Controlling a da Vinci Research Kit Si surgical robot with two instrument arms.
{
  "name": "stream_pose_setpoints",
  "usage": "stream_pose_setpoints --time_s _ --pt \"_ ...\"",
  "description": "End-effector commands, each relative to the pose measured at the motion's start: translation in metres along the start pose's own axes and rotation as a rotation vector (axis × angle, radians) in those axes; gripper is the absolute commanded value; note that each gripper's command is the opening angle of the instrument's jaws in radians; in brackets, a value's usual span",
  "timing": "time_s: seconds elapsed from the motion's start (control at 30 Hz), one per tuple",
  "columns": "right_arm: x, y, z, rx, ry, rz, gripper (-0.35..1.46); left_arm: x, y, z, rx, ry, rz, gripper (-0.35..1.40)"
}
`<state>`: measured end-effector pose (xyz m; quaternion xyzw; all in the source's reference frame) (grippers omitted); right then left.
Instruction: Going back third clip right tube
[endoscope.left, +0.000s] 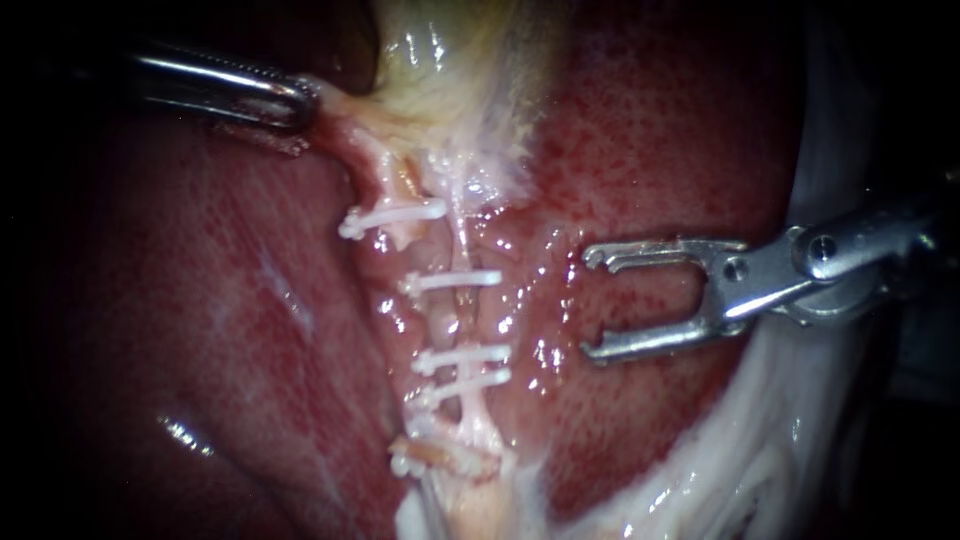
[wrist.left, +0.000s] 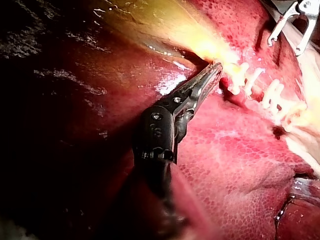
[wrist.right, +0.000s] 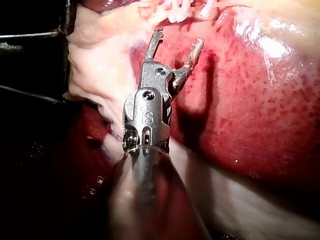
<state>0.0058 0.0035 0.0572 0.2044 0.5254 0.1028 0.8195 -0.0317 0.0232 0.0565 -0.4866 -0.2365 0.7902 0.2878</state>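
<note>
red mottled liver (endoscope.left: 650, 120) as the whole backdrop, wet specular glare scattered over it, pale whitish tissue band (endoscope.left: 730, 440) along its right edge in the endoscope view, light strongest mid-field, falling to black at the margins, dark surround (wrist.right: 30, 55) beyond the tissue

1. Right tube (endoscope.left: 462, 312): a thin, pale, glistening strand. It runs almost straight down the middle of the endoscope view, over red liver (endoscope.left: 640, 150).
2. Upper clip (endoscope.left: 457, 280): white and slim, lying crosswise on the tube and closed over it.
3. Middle clip (endoscope.left: 465, 356) and lower clip (endoscope.left: 468, 381): white and also crosswise on the tube. They sit just beside each other and nearly parallel, well apart from the upper clip. The lower one is slightly tilted.
</note>
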Motion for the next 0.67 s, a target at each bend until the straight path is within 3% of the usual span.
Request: stream_pose_setpoints --time_s 0.03,0.27,0.57,0.67 --pt "0.0 0.0 0.0 -0.001 0.0 0.001 0.5 -0.0003 -0.0001 0.0005 -0.006 0.002 0.008 -0.35" --pt "0.0001 -0.0001 -0.0001 -0.001 0.0 0.002 0.5 -0.0016 -0.0008 0.0025 -0.015 -0.013 0.004 -0.35" --pt "0.0004 -0.0003 -0.0001 -0.001 0.0 -0.003 0.5 -0.0015 -0.0007 0.0023 -0.017 -0.013 0.004 -0.35" --pt "0.0005 -0.0004 0.0003 0.0 0.0 -0.004 0.5 -0.001 -0.0007 0.0013 -0.024 -0.014 0.001 -0.35"
